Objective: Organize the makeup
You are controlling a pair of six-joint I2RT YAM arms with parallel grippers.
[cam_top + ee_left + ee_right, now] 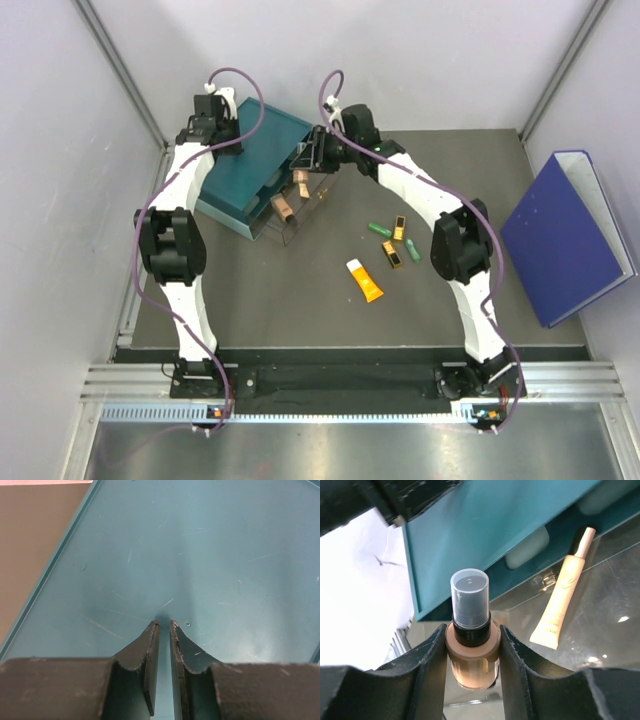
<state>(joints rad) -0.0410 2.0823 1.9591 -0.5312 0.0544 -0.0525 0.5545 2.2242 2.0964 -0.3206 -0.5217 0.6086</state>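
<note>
My right gripper (472, 630) is shut on a tan foundation bottle (471, 655) with a clear cap, held above the pulled-out clear drawer (600, 625) of the teal box (485, 525). A peach tube (562, 595) lies in that drawer. In the top view the right gripper (312, 155) is at the drawer (292, 222), where peach items (285, 207) lie. On the table lie an orange tube (366, 281), two green tubes (380, 228), and two gold-and-black sticks (392, 253). My left gripper (164, 622) is shut and empty, just above the teal box top (200, 555).
The teal drawer box (245, 170) stands at the back left. A big blue binder (565, 235) leans at the right wall. Grey walls close in the table on the left, back and right.
</note>
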